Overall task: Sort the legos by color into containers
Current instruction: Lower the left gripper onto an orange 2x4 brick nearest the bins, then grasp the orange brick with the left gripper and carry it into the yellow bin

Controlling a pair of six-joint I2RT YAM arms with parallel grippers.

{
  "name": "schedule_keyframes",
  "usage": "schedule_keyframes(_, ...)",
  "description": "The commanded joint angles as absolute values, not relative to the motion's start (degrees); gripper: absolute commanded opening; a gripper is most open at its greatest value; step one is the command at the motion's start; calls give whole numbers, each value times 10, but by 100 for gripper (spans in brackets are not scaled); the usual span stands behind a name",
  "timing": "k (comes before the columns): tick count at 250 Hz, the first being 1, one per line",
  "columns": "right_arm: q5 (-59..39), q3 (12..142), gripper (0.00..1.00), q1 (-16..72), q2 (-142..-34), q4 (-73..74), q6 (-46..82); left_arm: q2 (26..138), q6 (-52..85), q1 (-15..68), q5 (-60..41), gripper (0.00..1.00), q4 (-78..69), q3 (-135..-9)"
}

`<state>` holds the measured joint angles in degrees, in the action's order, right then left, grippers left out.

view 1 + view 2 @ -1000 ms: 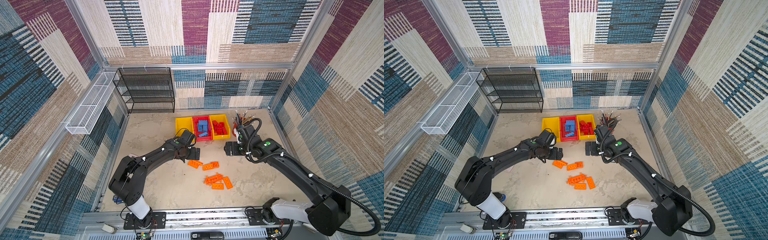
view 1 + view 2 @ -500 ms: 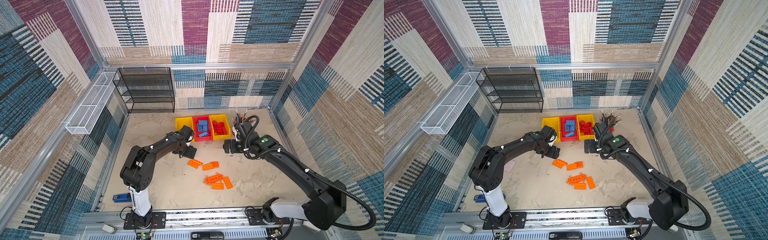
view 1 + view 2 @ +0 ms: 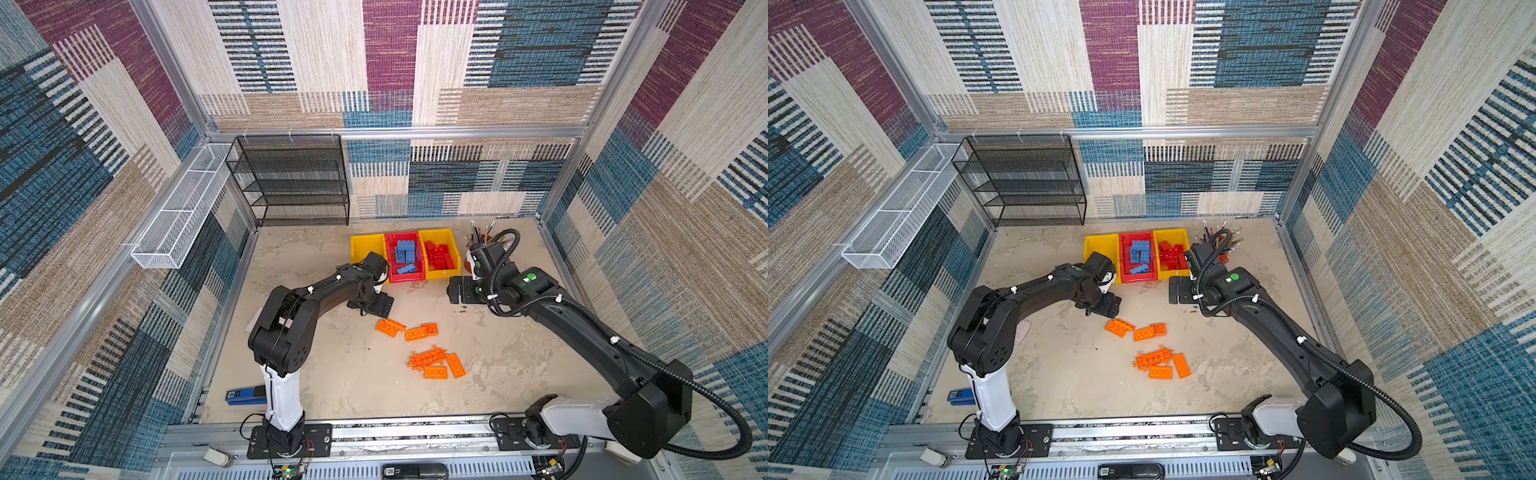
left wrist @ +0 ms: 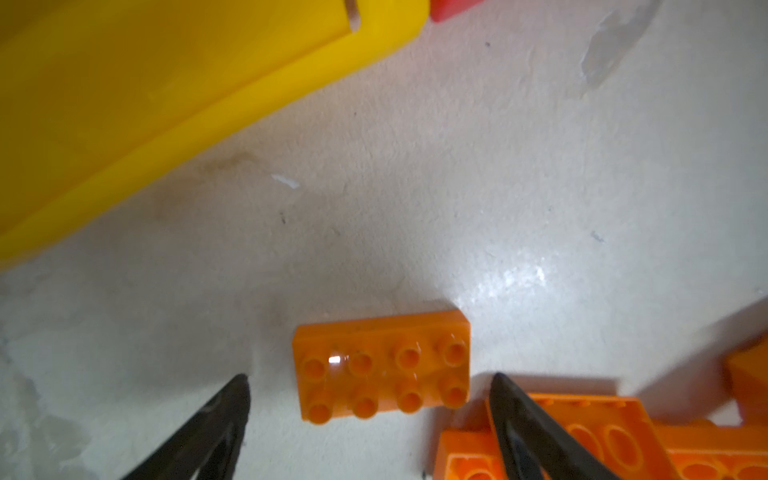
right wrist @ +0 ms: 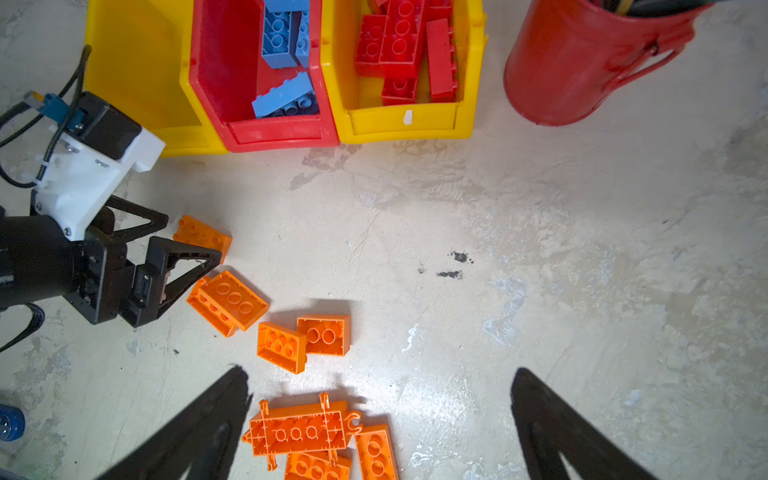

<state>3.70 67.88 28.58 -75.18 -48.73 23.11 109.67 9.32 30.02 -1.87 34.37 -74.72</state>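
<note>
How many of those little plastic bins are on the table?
3, in one row: the left yellow bin, no bricks visible inside; the middle red bin, holding blue bricks; the right yellow bin, holding red bricks. None seems hidden.

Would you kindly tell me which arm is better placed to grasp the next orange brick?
Probably left: the left tool stands open astride a studs-up orange plastic brick; the right tool hovers farther away.

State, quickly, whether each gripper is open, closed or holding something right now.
Left gripper: open, jaws either side of an orange brick, not gripping it.
Right gripper: open, holding nothing.
</note>
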Motion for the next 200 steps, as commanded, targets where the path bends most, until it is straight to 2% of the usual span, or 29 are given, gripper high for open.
schedule_keyframes(1, 52, 681, 99, 286, -746, -495, 239, 1103, 116, 301, -22, 90, 334, -747)
schedule_keyframes(84, 61, 667, 99, 286, -736, -501, 236, 1115, 132, 314, 10, 84, 341, -745)
schedule_keyframes(101, 63, 663, 99, 286, -733, -502, 235, 1121, 137, 317, 11, 77, 346, -746)
schedule_keyframes(140, 66, 660, 99, 286, -729, -503, 231, 1122, 145, 321, 17, 55, 364, -746)
schedule_keyframes(170, 66, 657, 99, 285, -726, -498, 229, 1103, 144, 321, 35, 47, 385, -749)
schedule_keyframes(200, 61, 655, 99, 284, -726, -488, 229, 1081, 133, 319, 57, 46, 418, -777)
